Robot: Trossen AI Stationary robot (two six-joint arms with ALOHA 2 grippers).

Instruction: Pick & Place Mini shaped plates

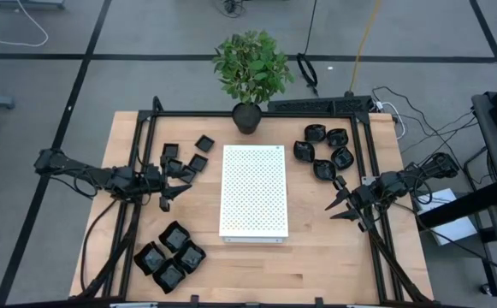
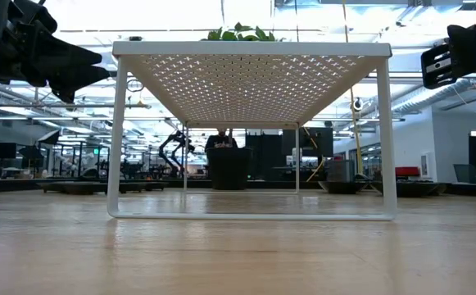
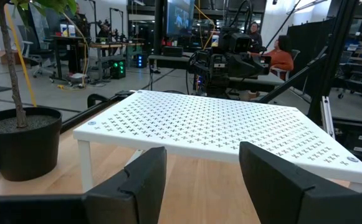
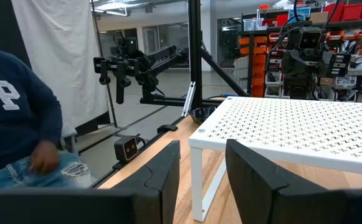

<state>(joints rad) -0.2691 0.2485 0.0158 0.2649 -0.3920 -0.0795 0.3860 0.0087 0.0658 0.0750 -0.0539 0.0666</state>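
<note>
The mini shaped plates are glossy black dishes lying on the wooden table in three groups. Small square ones point(image 1: 184, 158) lie at the far left, larger wavy-edged squares point(image 1: 169, 255) at the near left, and rounded ones point(image 1: 325, 150) at the far right. My left gripper point(image 1: 175, 190) hovers open just near of the small squares, pointing level at the white perforated board point(image 1: 253, 192). In the left wrist view my left gripper point(image 3: 202, 180) has nothing between its fingers. My right gripper point(image 1: 335, 197) hovers open to the right of the board, near the rounded plates. It is also empty in the right wrist view point(image 4: 202, 174).
The white board point(image 2: 250, 82) stands on thin legs in the table's middle, with open space under it. A black plant pot point(image 1: 247, 117) sits at the far edge behind it. A black frame point(image 1: 257, 112) runs along the table's back and sides. A seated person point(image 4: 12, 124) is beyond the table's near side.
</note>
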